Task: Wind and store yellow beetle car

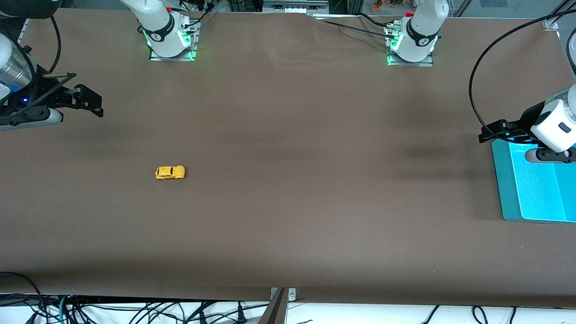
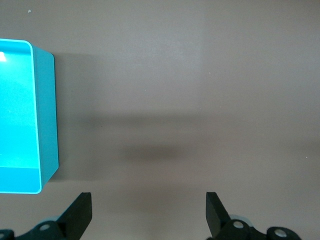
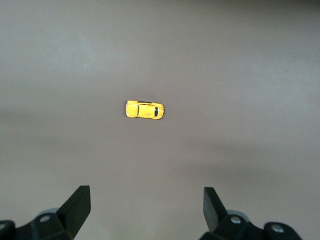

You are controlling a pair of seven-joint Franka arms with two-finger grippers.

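Observation:
The yellow beetle car (image 1: 170,172) stands on its wheels on the brown table, toward the right arm's end. It also shows in the right wrist view (image 3: 144,110), small and well apart from the fingers. My right gripper (image 1: 92,101) hangs open and empty over the bare table top toward the right arm's end, away from the car; its own view shows it open too (image 3: 146,205). My left gripper (image 1: 488,132) is open and empty over the inner edge of a teal bin (image 1: 506,189); it shows open in the left wrist view (image 2: 149,210).
The teal bin (image 2: 46,110) stands at the left arm's end of the table and holds nothing that I can see. The two arm bases (image 1: 170,38) (image 1: 411,42) stand along the table's edge farthest from the front camera. Cables hang below the near edge.

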